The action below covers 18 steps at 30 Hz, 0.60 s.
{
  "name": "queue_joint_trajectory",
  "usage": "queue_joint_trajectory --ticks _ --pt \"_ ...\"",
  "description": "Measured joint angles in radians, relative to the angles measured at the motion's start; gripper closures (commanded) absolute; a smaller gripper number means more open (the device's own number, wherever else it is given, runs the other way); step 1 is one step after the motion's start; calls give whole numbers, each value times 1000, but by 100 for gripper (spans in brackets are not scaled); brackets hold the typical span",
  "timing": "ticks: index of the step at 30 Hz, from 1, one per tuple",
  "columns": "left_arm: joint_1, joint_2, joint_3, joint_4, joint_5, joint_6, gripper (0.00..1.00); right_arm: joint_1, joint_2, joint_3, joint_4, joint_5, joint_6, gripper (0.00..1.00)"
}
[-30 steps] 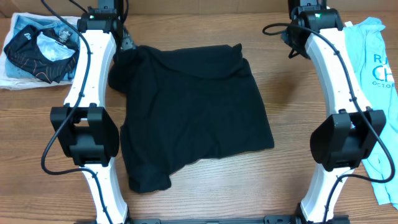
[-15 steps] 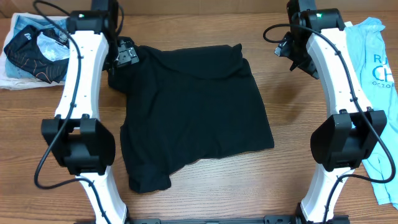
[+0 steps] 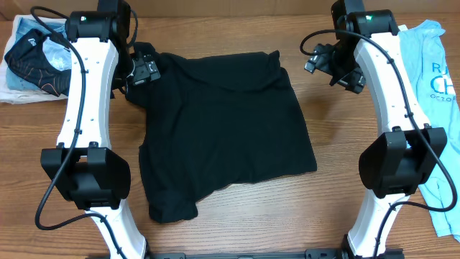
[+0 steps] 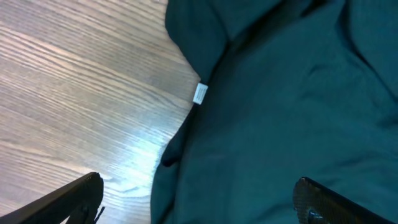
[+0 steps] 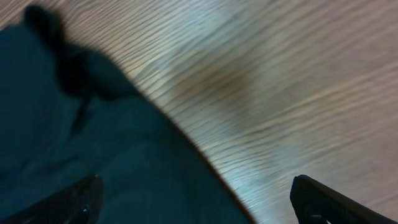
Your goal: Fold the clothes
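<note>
Between the arms, at the middle of the table (image 3: pixel 323 208): black shirt (image 3: pixel 223 122), lying flat in a rough rectangle, partly folded by the look of it, with one flap sticking out at the near left corner and a bunched far left corner. Shows a small white label (image 4: pixel 199 93) at that edge in the left wrist view, right where cloth meets bare wood. Looks soft, thin and light; likely to sag, stretch and drag rather than hold shape, and to slide easily on the smooth wood. Best pinched at an edge or corner, through every layer, at two spread points for an even lift. Obvious holds: the bunched far left corner and the far right corner. Hovering over that far left corner: left gripper (image 3: pixel 144 70), jaws spread wide, nothing between them. Just beyond the far right corner, above wood: right gripper (image 3: pixel 329 68), likewise wide apart and empty, shirt edge under one finger in its own view. Further out, well apart: small dark garment (image 3: pixel 39 57) far left, light blue shirt (image 3: pixel 438 86) along the right edge.
</note>
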Motion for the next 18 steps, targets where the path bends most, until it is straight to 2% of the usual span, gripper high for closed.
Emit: queue_joint_trajectory --ticks 6,13,18 --pt "0 0 -24 -5 8 0 0 0 0 0 -11 -66 -63 0" --pt "0 0 -165 61 12 6 11 0 0 0 -23 -85 -77 0" --pt "0 0 -237 96 12 7 11 0 0 0 -26 -87 -77 0"
